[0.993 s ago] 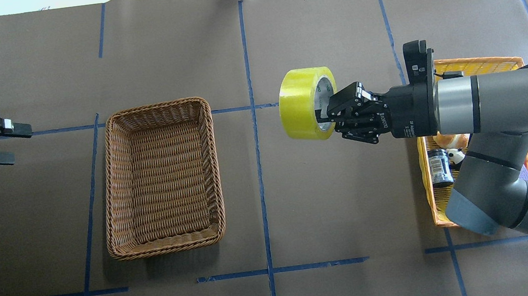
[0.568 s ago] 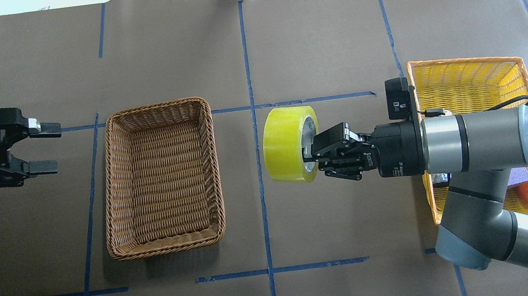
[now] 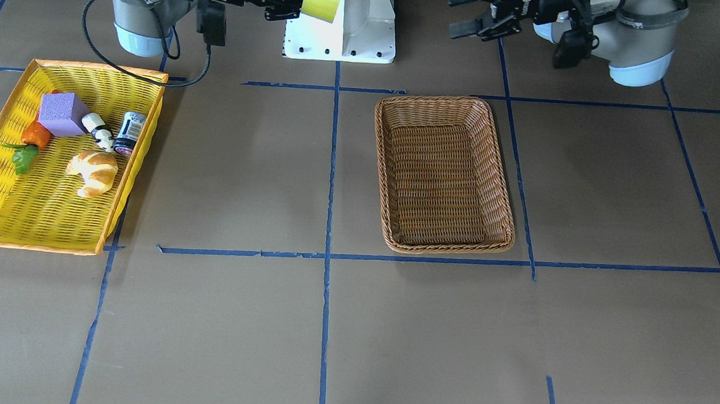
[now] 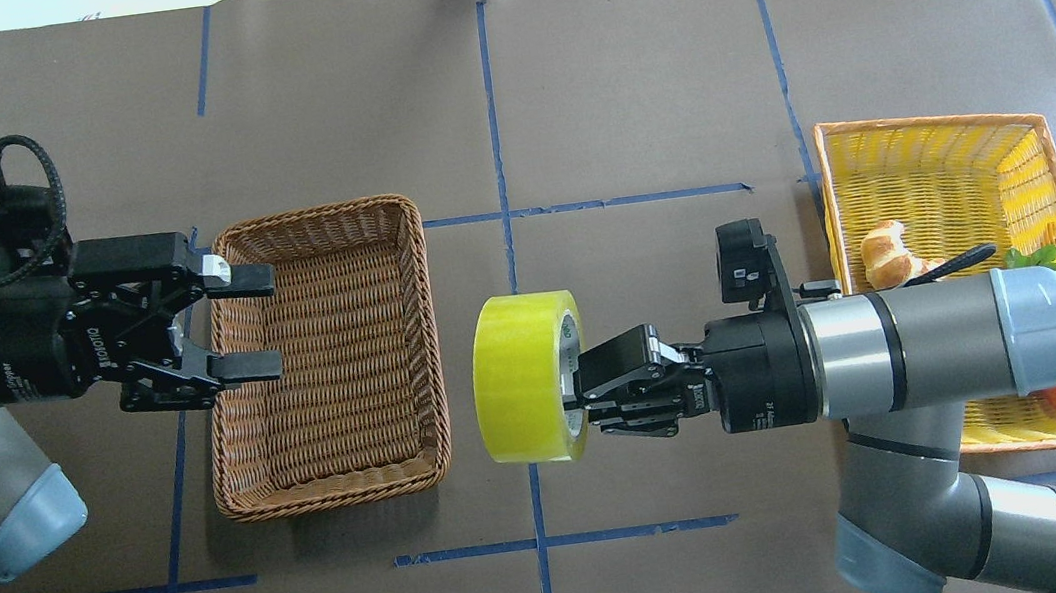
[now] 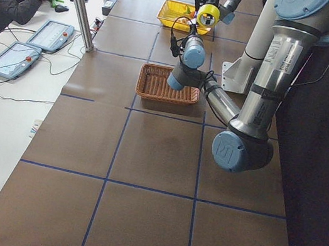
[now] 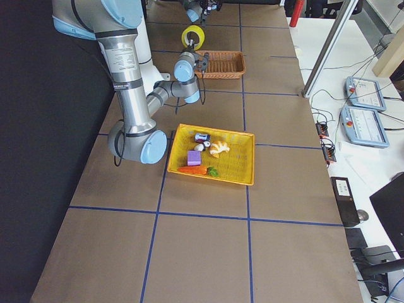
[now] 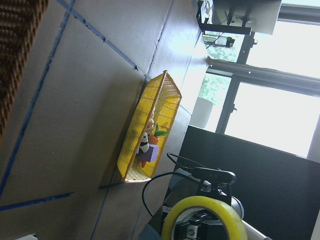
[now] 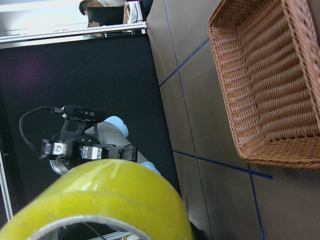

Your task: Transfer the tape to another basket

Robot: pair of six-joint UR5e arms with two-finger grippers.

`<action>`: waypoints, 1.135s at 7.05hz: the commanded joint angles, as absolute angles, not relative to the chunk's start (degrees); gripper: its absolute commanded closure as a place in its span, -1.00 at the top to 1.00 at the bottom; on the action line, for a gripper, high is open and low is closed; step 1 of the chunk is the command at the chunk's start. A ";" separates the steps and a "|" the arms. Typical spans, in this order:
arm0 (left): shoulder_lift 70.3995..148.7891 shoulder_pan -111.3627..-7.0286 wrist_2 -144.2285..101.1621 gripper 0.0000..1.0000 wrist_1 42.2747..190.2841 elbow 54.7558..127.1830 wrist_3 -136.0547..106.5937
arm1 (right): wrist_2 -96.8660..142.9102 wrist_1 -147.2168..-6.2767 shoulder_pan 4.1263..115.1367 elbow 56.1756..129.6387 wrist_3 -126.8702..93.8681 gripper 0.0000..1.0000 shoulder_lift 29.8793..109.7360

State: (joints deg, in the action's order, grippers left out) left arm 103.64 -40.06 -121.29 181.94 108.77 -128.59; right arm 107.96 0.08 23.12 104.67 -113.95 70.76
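— Whereabouts of the wide translucent yellow-green tape roll point(image 4: 528, 379)?
— Aloft, standing on edge, midway along the bench toward the robot-side edge. Clamped by its wall in the right gripper point(image 4: 584, 390).
— And the left gripper point(image 4: 274, 321)?
— Spread wide, empty, hovering at the rectangular brown wicker basket point(image 4: 316, 210), over its rim nearest the bench's left end.

Overhead looks forward and down on the table point(image 4: 622, 73); the front camera faces back, steeply. Side cameras look along it from either end, farther off. Both close wrist cameras share the tape point(image 7: 202, 202) and wicker basket point(image 8: 240, 100).
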 commanded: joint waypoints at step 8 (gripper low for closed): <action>110.74 -32.26 -116.64 1.00 181.41 108.46 -134.12 | 106.17 -1.23 18.99 100.90 -113.73 -0.95 66.01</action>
State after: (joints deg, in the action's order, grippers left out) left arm 110.11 -32.94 -117.55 181.47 108.76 -134.11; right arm 106.52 -1.19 19.41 101.15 -113.76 66.35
